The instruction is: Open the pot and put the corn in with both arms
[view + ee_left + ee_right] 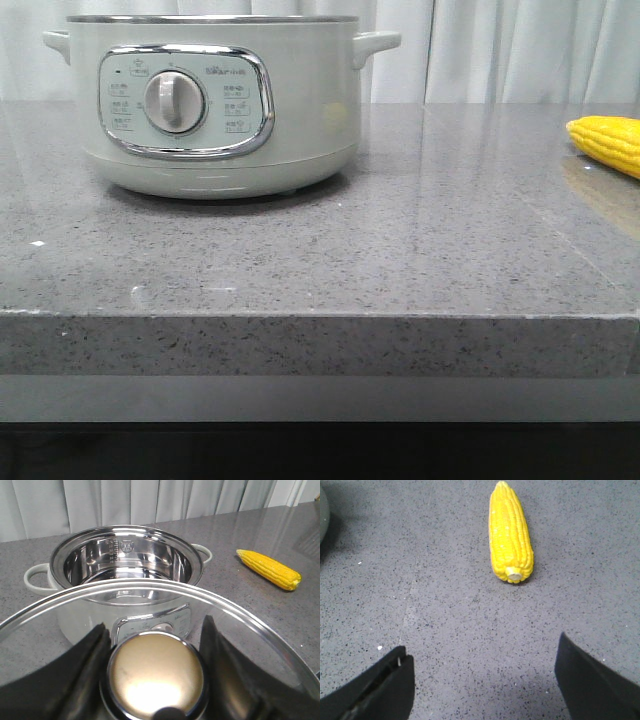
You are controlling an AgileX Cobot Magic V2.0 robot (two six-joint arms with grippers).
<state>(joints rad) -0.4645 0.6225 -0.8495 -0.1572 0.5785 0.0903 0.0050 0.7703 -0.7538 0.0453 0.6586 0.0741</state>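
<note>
My left gripper (155,675) clamps the glass lid's knob (156,672) above the open pot (125,575). My right gripper (482,680) hangs spread wide and empty; the corn (510,532) lies on the countertop (445,610) at upper centre.

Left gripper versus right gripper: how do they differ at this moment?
The left gripper is shut on the knob of the glass lid, held off the open pot; the right gripper is open and holds nothing. The left looks down on the pot's bare steel inside, while the right is over bare counter, the corn lying ahead of its fingers, untouched. Both have dark fingers.
</note>
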